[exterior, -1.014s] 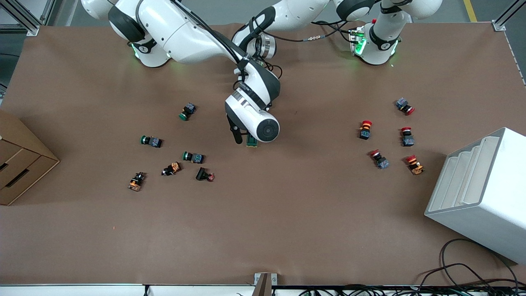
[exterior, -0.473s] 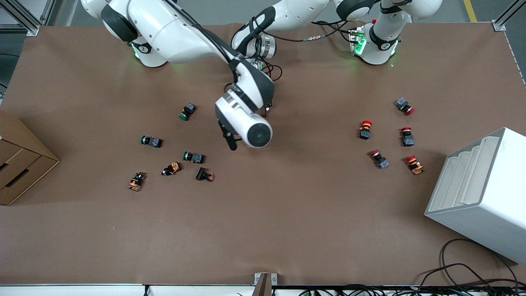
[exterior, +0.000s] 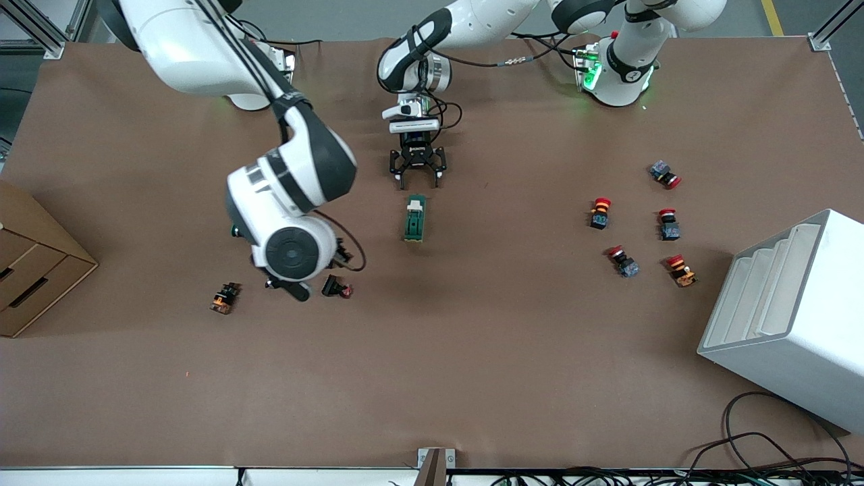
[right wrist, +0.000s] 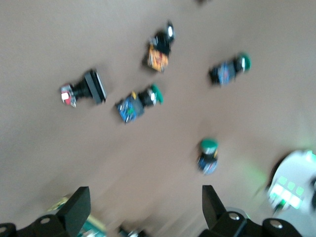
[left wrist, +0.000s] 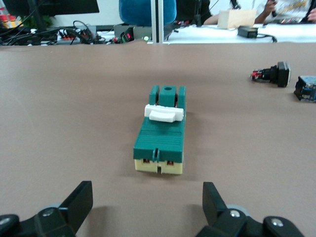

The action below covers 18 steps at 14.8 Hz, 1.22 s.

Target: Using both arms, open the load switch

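Load switch [exterior: 414, 219]: dark green moulded block lying flat on the brown table [exterior: 472, 351], just above the middle of the front view, free of both grippers. White lever [left wrist: 165, 113] crosses its top near one end; cream base plate shows at the end facing the left wrist camera.

Handling, by judgement: light, rigid plastic, smooth-sided, likely to skid if the lever is pushed unbraced. Best hold is across the long green flanks, leaving the lever clear for the other fingers.

Left gripper [exterior: 418, 177]: upper centre of the front view, low over the table just above the switch, jaws spread wide.

Right gripper [exterior: 287, 283]: left of centre, over the scattered green-capped push buttons [right wrist: 138, 104], jaws wide, empty.
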### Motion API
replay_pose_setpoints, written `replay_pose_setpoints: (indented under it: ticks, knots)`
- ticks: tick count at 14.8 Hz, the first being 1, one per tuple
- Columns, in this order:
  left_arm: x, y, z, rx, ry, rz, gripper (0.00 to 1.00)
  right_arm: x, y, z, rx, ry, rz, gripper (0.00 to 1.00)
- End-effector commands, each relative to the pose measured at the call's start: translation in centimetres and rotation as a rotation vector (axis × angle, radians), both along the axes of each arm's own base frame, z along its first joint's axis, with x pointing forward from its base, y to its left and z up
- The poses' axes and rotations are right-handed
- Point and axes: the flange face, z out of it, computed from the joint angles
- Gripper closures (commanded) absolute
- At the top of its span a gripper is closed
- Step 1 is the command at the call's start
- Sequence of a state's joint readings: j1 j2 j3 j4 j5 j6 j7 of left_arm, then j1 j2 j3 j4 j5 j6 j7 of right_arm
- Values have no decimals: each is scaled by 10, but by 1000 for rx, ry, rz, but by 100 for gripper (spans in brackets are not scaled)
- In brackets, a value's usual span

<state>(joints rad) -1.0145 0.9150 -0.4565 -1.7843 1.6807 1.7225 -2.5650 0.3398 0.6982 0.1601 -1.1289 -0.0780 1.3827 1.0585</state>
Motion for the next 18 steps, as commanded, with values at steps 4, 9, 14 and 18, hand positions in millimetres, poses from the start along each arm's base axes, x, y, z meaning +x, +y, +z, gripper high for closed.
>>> replay_pose_setpoints:
  ticks: [4, 9, 14, 18]
  knots:
    - [18, -37, 70, 30, 121, 123, 1, 29, -145, 47, 217, -70, 405, 0]
    - [75, -60, 169, -16, 376, 217, 1, 27, -242, 89, 268, -132, 606, 0]
    - [170, -30, 275, -65, 565, 291, 1, 14, -279, 145, 224, -197, 620, 0]
    - [236, 17, 335, -82, 672, 328, 1, -10, -294, 198, 214, -227, 583, 0]
